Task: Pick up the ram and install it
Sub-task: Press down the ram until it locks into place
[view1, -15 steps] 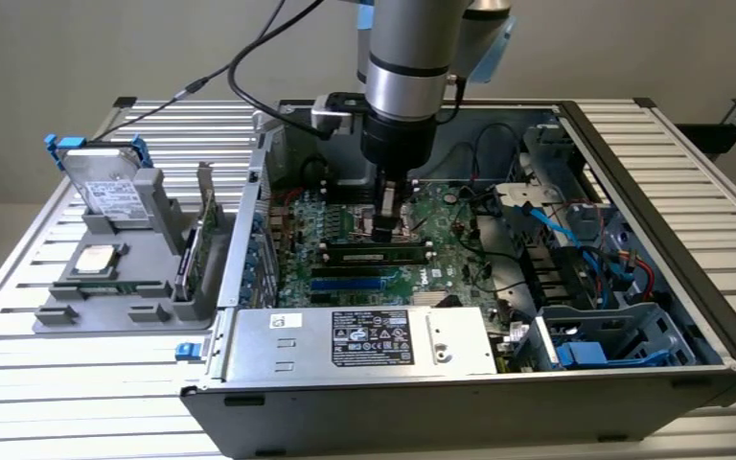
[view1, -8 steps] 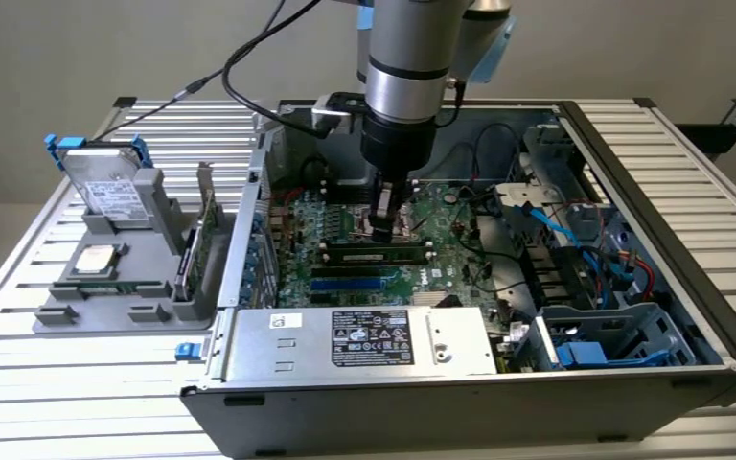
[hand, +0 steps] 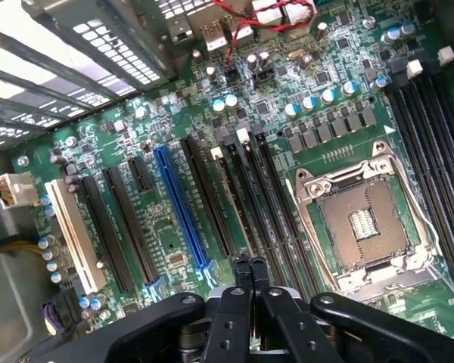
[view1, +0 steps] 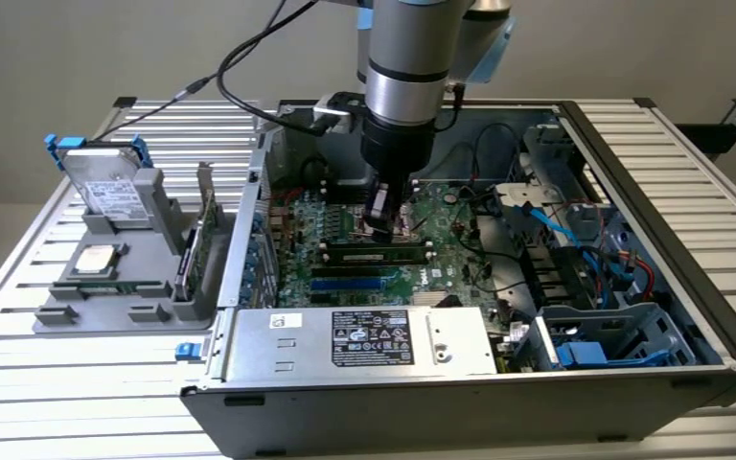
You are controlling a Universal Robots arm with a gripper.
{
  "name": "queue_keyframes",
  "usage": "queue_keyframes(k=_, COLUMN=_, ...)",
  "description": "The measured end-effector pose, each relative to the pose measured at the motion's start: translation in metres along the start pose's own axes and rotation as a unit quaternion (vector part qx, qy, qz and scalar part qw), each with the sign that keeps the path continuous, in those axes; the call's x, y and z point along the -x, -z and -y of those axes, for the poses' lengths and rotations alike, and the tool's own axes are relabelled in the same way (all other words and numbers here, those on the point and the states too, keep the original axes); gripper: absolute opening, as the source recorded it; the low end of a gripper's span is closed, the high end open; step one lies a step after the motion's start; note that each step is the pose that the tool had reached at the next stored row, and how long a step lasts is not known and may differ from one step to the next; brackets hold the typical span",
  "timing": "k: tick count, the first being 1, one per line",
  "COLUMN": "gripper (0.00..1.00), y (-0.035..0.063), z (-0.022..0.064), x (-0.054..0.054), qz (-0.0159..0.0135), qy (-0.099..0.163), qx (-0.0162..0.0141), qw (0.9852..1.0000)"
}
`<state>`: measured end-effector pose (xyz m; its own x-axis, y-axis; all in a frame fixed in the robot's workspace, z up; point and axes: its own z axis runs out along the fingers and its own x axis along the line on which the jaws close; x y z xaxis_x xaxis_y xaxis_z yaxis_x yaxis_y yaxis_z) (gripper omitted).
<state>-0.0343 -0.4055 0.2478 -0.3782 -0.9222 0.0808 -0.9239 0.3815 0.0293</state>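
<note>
The ram (view1: 371, 255), a slim green stick with dark chips and a small white label, stands on edge in a black slot of the motherboard (view1: 464, 273) inside the open computer case. My gripper (view1: 382, 228) points straight down over it, shut, with its fingertips at or just above the stick's top edge near the middle. In the wrist view the gripper (hand: 250, 266) is shut with nothing between its black fingers (hand: 259, 268), and the tips sit over the row of long memory slots (hand: 246, 197). Whether the tips touch the stick I cannot tell.
A grey fixture (view1: 100, 311) on the exterior view's left holds a silver hard drive (view1: 106, 187) and an upright expansion card (view1: 192, 254). The power supply (view1: 361, 340) fills the case front. Cables (view1: 573, 235) and drive bays lie on the right. An empty CPU socket (hand: 359, 223) sits beside the slots.
</note>
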Motion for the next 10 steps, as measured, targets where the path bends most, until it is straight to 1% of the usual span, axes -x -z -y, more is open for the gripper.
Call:
queue_keyframes(k=5, gripper=0.1, y=-0.001, z=0.0, x=0.0001, qz=0.002, qy=-0.033, qx=0.0004, qw=0.9994)
queue_keyframes(k=10, gripper=0.1, y=-0.0019, z=0.0001, x=0.0002, qz=0.0039, qy=-0.065, qx=0.0007, qw=0.9979)
